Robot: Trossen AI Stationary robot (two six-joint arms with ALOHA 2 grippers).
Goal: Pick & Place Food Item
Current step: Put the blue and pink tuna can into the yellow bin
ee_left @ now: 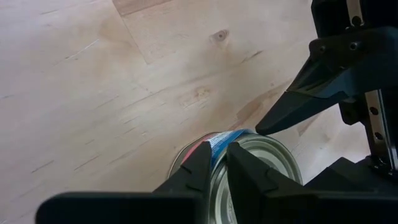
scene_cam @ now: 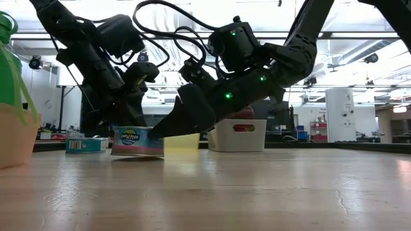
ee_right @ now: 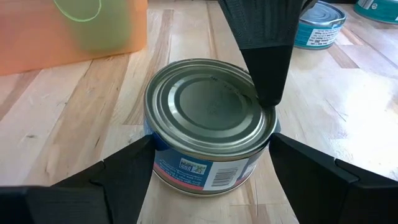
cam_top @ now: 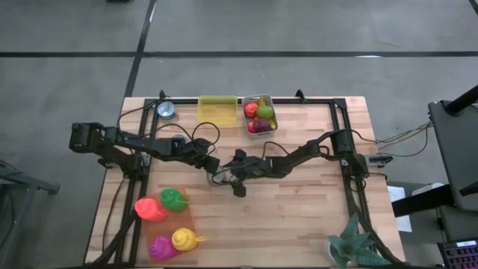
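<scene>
A short metal can (ee_right: 205, 106) with a blue and pink label (scene_cam: 137, 142) is held slightly tilted, just above the wooden table (cam_top: 299, 209) near the middle. My left gripper (ee_left: 214, 158) comes in from the table's left, slanting down, and is shut on the can's rim. My right gripper (ee_right: 211, 143) reaches in low from the table's right, its two fingers set wide against the can's sides. In the high view both grippers meet over the can (cam_top: 222, 178). My left gripper pinches the can's top rim (ee_left: 219, 142) on the side toward the table's left, one finger outside the wall and one on the lid. Its fingers slant down from the left. The can is held slightly tilted, just above the table. My right gripper has the can between its two fingertips, one on each side of the wall (ee_right: 155, 146), at about the can's widest part. The fingers (ee_right: 311, 168) lie nearly level, coming from the table's right. The can is held just above the table.
A second can (cam_top: 166, 110), a yellow box (cam_top: 216, 108) and a white bin of toy fruit (cam_top: 259, 116) stand along the far edge. Several coloured toys (cam_top: 168, 220) lie in an orange bin at the near left; a green plant (cam_top: 355, 246) sits near right.
</scene>
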